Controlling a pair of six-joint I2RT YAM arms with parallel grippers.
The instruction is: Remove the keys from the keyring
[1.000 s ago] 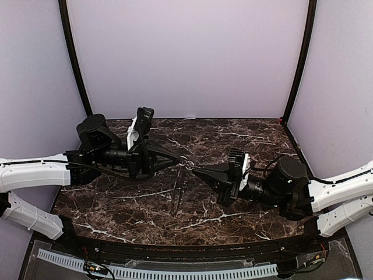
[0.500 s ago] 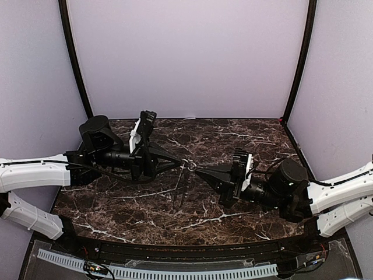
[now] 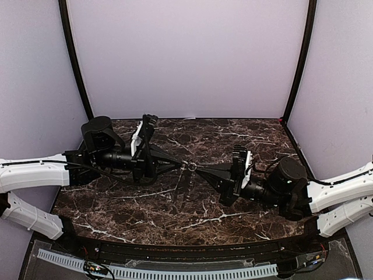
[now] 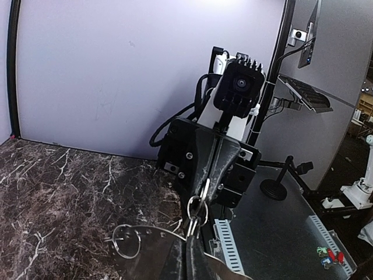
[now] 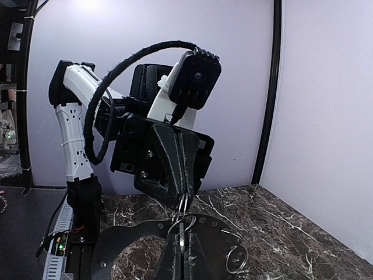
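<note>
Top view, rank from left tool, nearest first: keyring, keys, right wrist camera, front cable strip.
From the left tool:
1. keyring, at its tip.
2. keys, dangling just under the ring.
3. right wrist camera, off to the right.
4. front cable strip, along the near edge.

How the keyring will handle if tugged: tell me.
Probably stiff: the keyring looks round though pinched between left claw and right claw. Likely light, being thin wire. The keys hanging under it may swing when it moves.
</note>
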